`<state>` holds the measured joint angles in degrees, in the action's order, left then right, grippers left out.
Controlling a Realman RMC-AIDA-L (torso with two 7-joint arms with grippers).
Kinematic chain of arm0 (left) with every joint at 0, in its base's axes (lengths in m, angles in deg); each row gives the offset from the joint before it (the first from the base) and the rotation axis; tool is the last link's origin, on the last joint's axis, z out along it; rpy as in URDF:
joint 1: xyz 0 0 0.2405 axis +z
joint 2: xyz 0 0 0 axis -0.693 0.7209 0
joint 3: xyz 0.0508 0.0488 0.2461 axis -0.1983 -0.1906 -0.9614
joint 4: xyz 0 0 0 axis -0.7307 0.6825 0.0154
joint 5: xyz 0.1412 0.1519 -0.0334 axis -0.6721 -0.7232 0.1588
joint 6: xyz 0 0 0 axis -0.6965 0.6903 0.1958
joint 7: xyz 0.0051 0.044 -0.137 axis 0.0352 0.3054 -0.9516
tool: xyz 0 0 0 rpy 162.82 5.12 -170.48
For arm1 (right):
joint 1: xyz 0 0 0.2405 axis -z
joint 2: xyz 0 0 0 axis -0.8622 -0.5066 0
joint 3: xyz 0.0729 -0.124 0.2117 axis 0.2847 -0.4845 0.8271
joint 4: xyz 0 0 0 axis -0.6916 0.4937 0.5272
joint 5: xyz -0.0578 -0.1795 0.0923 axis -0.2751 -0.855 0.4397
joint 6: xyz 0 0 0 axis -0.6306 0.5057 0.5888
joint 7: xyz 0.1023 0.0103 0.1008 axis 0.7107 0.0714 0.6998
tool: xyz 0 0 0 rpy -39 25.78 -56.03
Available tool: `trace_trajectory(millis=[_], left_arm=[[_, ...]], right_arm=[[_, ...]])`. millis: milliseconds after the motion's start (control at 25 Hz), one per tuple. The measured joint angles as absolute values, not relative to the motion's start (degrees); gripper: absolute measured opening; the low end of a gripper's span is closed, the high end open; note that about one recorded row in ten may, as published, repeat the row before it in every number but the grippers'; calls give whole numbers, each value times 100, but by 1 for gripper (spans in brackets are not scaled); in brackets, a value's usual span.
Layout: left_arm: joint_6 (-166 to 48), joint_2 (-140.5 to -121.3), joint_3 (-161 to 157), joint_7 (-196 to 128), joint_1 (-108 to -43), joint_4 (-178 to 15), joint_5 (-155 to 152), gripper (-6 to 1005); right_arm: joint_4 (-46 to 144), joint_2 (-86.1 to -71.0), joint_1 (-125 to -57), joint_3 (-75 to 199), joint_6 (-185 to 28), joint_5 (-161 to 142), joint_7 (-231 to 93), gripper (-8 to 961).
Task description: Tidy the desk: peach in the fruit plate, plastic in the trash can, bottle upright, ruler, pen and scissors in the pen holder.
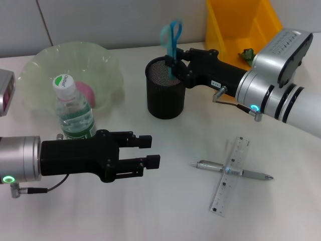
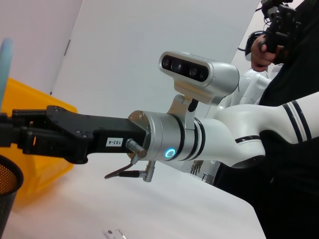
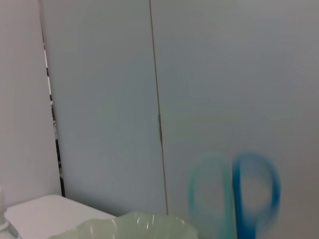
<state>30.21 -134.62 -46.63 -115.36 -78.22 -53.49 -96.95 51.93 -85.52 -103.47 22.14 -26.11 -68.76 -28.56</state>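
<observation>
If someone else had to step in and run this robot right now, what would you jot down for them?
Right gripper: at the pen holder rim, shut on the scissors, blades in the cup, handles up.
Left gripper: open, empty, hovering low beside the bottle.
Done: peach in the fruit plate; bottle upright; something green in the trash can.
Left: release the scissors; ruler and pen lie crossed on the desk and go in the holder.
</observation>
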Motion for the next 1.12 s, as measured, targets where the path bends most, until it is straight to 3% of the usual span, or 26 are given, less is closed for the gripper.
trace_trajectory(millis=[240, 480, 560, 840, 1120], left_arm=[[3049, -13461, -4663, -11536, -7785, -5349, -9695, 590], [3061, -13451, -4662, -11536, -7748, -5349, -9695, 590], [3066, -13448, -4662, -11537, -7737, -5349, -9695, 590], [3096, -13428, -4660, -11540, -7714, -5302, -9694, 591], [3036, -13426, -4662, -11540, -7709, -5296, -9694, 591]], right_arm=[[5137, -8560, -10384, 2194, -2722, -6879, -2848, 231], [5142, -8560, -10368, 2193, -2685, -6855, -2808, 416], [5157, -8560, -10368, 2195, -2686, -6851, -2806, 640], [5243, -8544, -10194, 2265, -2207, -6812, -2799, 639], [5702, -8515, -9341, 2283, -911, -6157, -2784, 638]])
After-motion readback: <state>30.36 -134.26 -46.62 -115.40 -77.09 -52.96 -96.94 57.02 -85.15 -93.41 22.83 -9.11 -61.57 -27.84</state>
